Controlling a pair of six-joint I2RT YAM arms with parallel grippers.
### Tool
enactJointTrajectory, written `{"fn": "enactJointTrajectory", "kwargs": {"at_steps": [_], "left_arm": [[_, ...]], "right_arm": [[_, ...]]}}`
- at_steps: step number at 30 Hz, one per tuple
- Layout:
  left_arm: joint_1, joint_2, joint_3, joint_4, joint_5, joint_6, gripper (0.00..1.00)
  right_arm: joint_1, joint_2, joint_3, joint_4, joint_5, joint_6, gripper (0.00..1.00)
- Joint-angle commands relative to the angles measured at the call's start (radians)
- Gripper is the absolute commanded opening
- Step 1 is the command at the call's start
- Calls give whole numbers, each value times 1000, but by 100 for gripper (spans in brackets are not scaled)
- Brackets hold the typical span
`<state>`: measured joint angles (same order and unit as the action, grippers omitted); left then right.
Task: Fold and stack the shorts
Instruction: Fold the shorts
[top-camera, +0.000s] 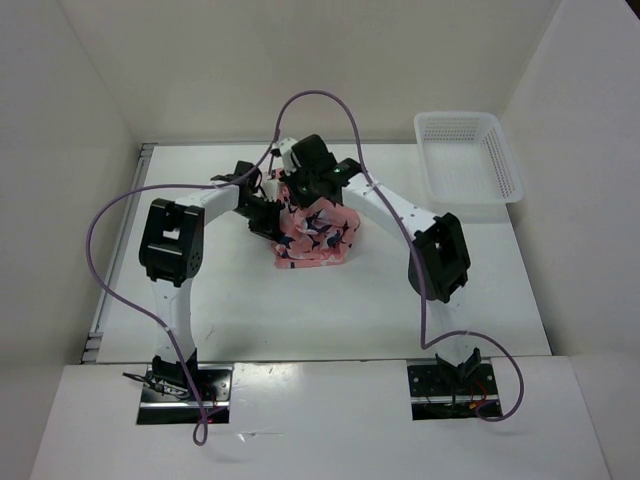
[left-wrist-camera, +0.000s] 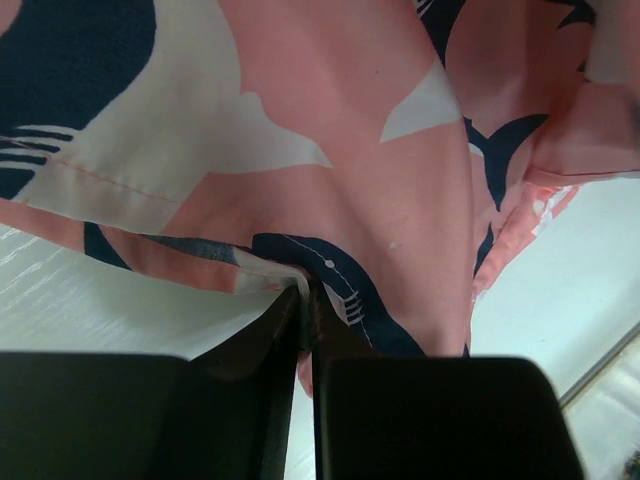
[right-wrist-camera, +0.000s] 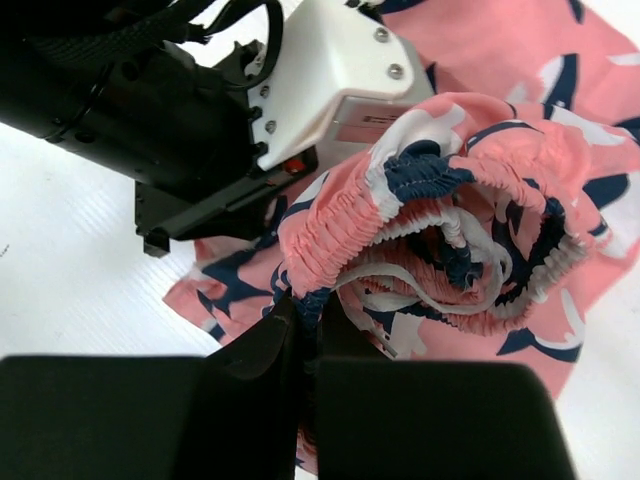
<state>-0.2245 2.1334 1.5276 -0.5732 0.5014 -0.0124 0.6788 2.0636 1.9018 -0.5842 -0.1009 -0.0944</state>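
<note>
The salmon-pink shorts (top-camera: 315, 232) with navy and white fish shapes lie bunched between both arms on the middle of the table, with the waistband lifted. My left gripper (top-camera: 272, 212) is shut on a fold of the shorts' hem (left-wrist-camera: 290, 270), pink fabric pinched between its black fingers. My right gripper (top-camera: 318, 182) is shut on the gathered elastic waistband (right-wrist-camera: 330, 235), with the white drawstring (right-wrist-camera: 440, 270) looping beside it. In the right wrist view the left arm's white and black wrist (right-wrist-camera: 330, 70) sits close above the waistband.
A white plastic mesh basket (top-camera: 468, 158) stands at the back right of the white table (top-camera: 330, 310). Purple cables (top-camera: 110, 290) arc over both arms. White walls enclose the table on three sides.
</note>
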Motion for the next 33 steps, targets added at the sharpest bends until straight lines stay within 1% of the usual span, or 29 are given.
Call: {"fn": "enactJointTrajectory", "kwargs": {"at_steps": [1,2,5,7,8,9,10,12,13,16,18,21,22,23,25,26,27,28,29,30,31,33], "left_arm": [[14,43,-12,-1,2,12,14],[14,43,-12,-1,2,12,14],[34,43,-12,-1,2,12,14],[45,43,-12,-1,2,12,14],[45,43,-3,-1,2,12,14],[54,43,-3,-1,2,12,14],[54,52,-3,-1,2,12,14],[65,53,-3,-10,-8,12,16],[65,53,-3,-10,-8,12,16],[76,62,-3,-10,-17,12,17],[85,62,6,-19,-8,12,18],[94,62,6,-31,-18,12,23],[94,53,15,-45,-18,12,26],[103,53,16,-45,-18,12,32],[112,13,16,-57,-18,12,40],[125,-1,16,-68,-18,12,51],[125,-15,16,-68,-27,12,56],[135,-41,16,-88,-27,12,60],[145,-53,16,-100,-27,12,64],[145,-65,25,-114,-17,12,68],[145,-93,25,-143,-17,12,75],[145,-133,40,-166,-17,12,80]], "right_arm": [[18,39,81,61,10,24,4],[18,49,82,61,23,24,4],[27,70,91,70,23,33,13],[36,81,102,70,23,33,21],[68,81,112,70,23,22,37],[68,81,112,70,11,22,44],[80,81,121,70,-12,22,54],[90,81,146,61,-57,22,60],[90,81,155,61,-71,22,66],[110,58,180,61,-82,1,70],[119,43,203,61,-82,-8,70],[119,-8,180,75,-28,-30,70],[119,-48,157,75,45,-47,70],[119,-69,129,90,85,-65,68],[119,-115,7,103,160,-134,68],[102,-164,-83,113,174,-148,68],[91,-186,-125,124,187,-148,68],[67,-206,-160,124,187,-148,70],[56,-242,-217,124,196,-160,76],[56,-259,-246,133,214,-178,80],[56,-278,-274,153,237,-226,82],[56,-332,-352,176,292,-258,85]]}}
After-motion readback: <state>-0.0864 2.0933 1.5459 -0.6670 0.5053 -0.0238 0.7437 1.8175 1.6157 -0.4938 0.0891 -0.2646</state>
